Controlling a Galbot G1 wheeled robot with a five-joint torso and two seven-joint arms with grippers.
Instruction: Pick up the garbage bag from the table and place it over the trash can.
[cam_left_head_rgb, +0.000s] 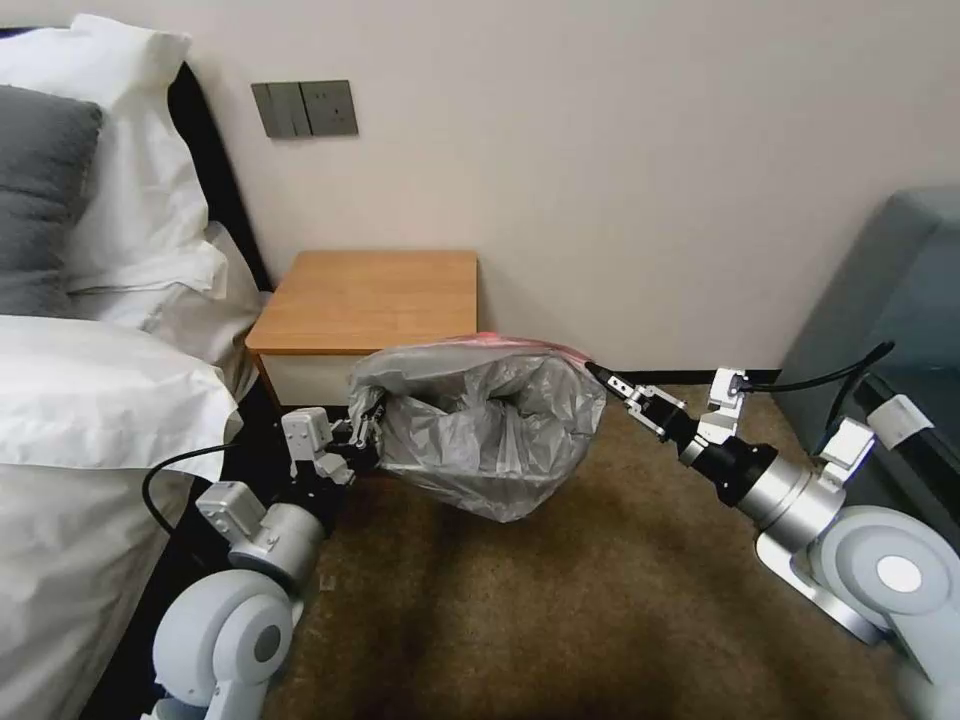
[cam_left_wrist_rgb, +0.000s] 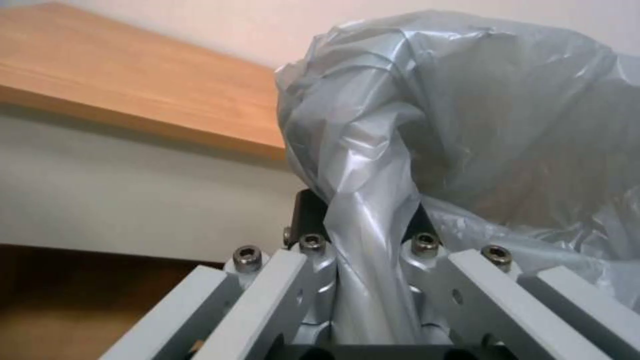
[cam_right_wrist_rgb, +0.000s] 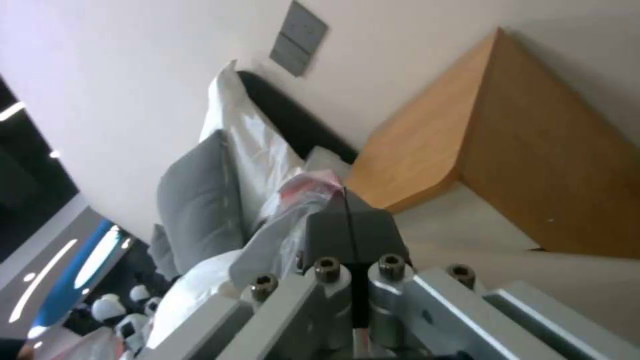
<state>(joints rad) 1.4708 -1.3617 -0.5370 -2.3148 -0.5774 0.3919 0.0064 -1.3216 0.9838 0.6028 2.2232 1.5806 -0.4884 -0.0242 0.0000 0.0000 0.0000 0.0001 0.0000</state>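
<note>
Bedding (cam_left_head_rgb: 90, 400) hangs just beside the left arm, so that side has little room. Nearest it, the left gripper (cam_left_head_rgb: 362, 432) has its fingers pinched on a twisted fold of the garbage bag (cam_left_head_rgb: 480, 430), low in front of the table's (cam_left_head_rgb: 370, 300) white drawer. The bag is off the tabletop and held in the air between both arms, mouth stretched open and its body sagging toward the carpet (cam_left_head_rgb: 560, 620). The pickup looks done; setting it over the trash can is still left, and I cannot tell where the bin stands. At the bag's pinkish-red edge the right gripper (cam_left_head_rgb: 608, 382) is clamped on the rim. Beyond it, open carpet gives way to a grey seat (cam_left_head_rgb: 890, 300).
</note>
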